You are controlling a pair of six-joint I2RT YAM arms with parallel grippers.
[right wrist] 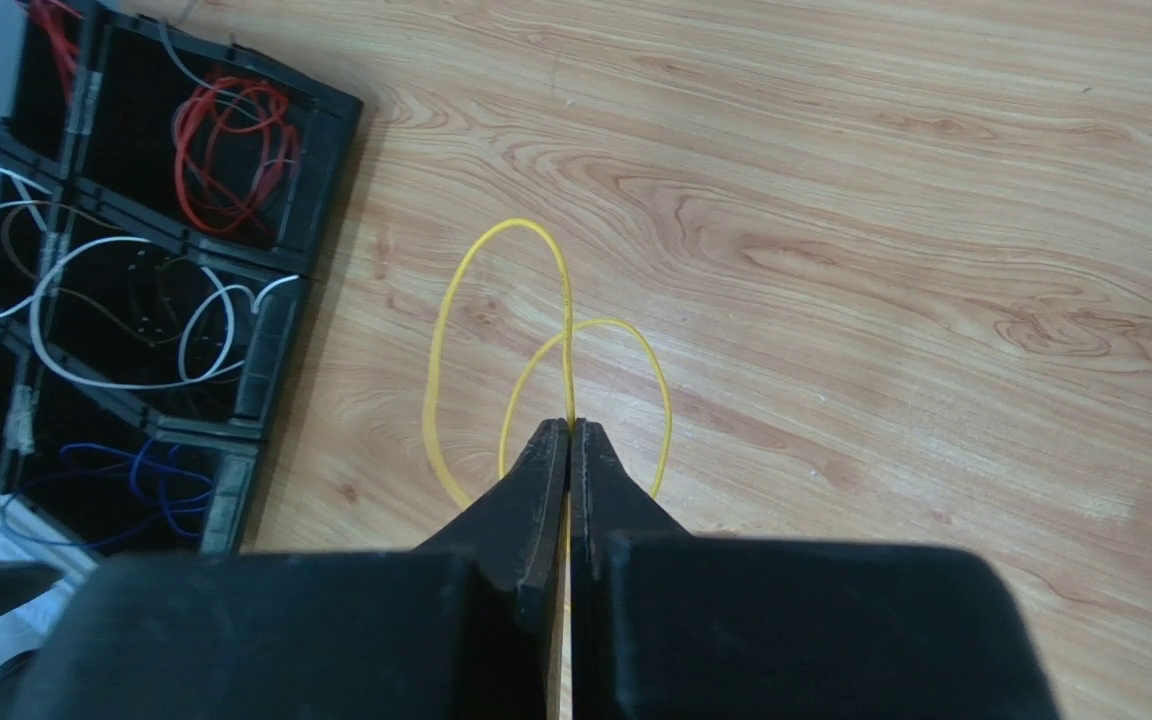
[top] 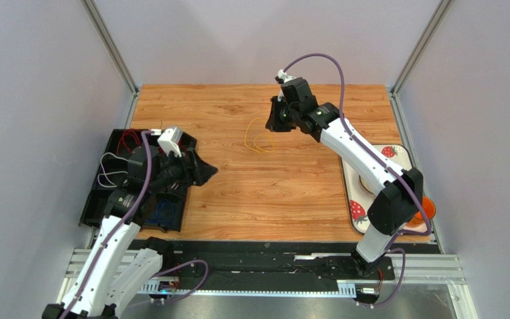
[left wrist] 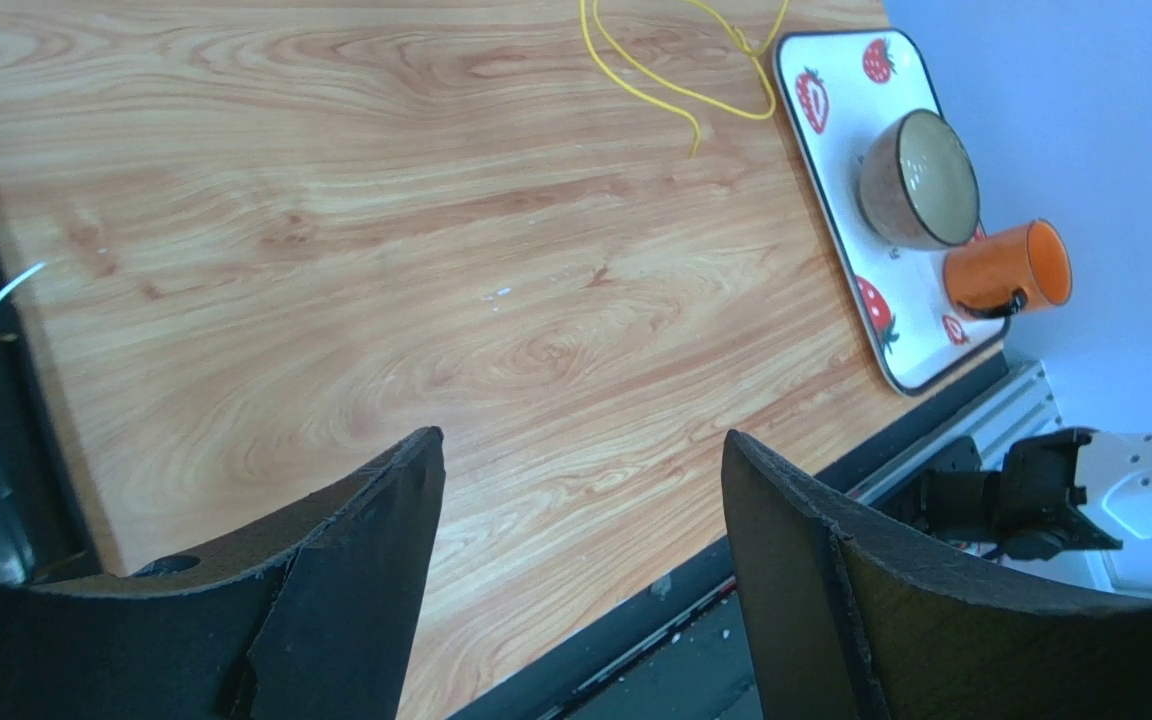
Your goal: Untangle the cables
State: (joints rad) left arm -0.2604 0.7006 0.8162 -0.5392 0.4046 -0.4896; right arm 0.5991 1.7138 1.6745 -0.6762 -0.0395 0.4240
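From above, the left claw (top: 204, 171) hangs at the right edge of a black divided bin (top: 105, 199) on the left side of the table (top: 238, 206). A red cable (top: 129, 139) and white cables (top: 108, 174) lie in the bin's compartments. The right claw (top: 274, 119) is over the far middle of the table, at the upper end of a looped yellow cable (top: 259, 139). A strawberry-print tray (top: 397, 156) sits at the right edge, with an orange mug (top: 429, 206) on it.

The left wrist view shows the left claw spread wide, with nothing between its fingers (left wrist: 342, 585) and bare wood below. The yellow cable (left wrist: 672, 83) hangs far off, near the tray (left wrist: 838, 105), which holds a bowl (left wrist: 920, 177).

In the right wrist view the right claw (right wrist: 569, 443) is pressed together, pinching the yellow cable (right wrist: 447, 345) where its two loops cross. The loops hang in the air above the wood. A blue cable (right wrist: 132, 480) lies in a near compartment.
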